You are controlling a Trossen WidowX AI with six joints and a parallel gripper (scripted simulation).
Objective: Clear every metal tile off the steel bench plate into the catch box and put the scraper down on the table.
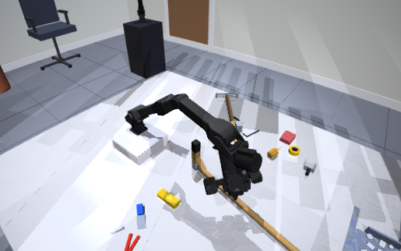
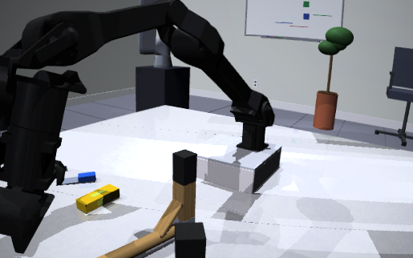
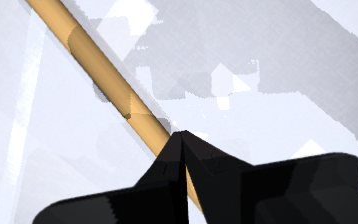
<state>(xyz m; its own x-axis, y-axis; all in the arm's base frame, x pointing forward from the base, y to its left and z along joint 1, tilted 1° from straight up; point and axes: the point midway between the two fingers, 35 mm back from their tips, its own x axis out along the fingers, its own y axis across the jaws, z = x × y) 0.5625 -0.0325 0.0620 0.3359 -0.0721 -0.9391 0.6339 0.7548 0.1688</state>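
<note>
The long scraper [image 1: 255, 215] [image 2: 184, 201] [image 3: 100, 65] lies on the table. Its wooden pole runs out of the top view at the bottom, with an upright black-tipped grip at the near-arm end; its head is not in view. My gripper [image 1: 235, 197] [image 3: 180, 137] is shut and empty, pointing down. Its tips appear above or beside the pole; the exact gap cannot be told. The steel bench plate [image 1: 352, 230] shows only partly at the lower right corner of the top view, with several pale metal tiles [image 1: 370, 236] on it. The catch box cannot be made out clearly.
A second wooden-handled tool [image 1: 230, 107] with a flat metal head lies behind the arm. A red block [image 1: 287, 137], a yellow ring [image 1: 294, 150] and an orange piece [image 1: 272, 153] lie right of the arm. A yellow block [image 1: 168, 198] [image 2: 98, 198] and a blue-ended piece [image 1: 140, 209] [image 2: 87, 177] lie opposite.
</note>
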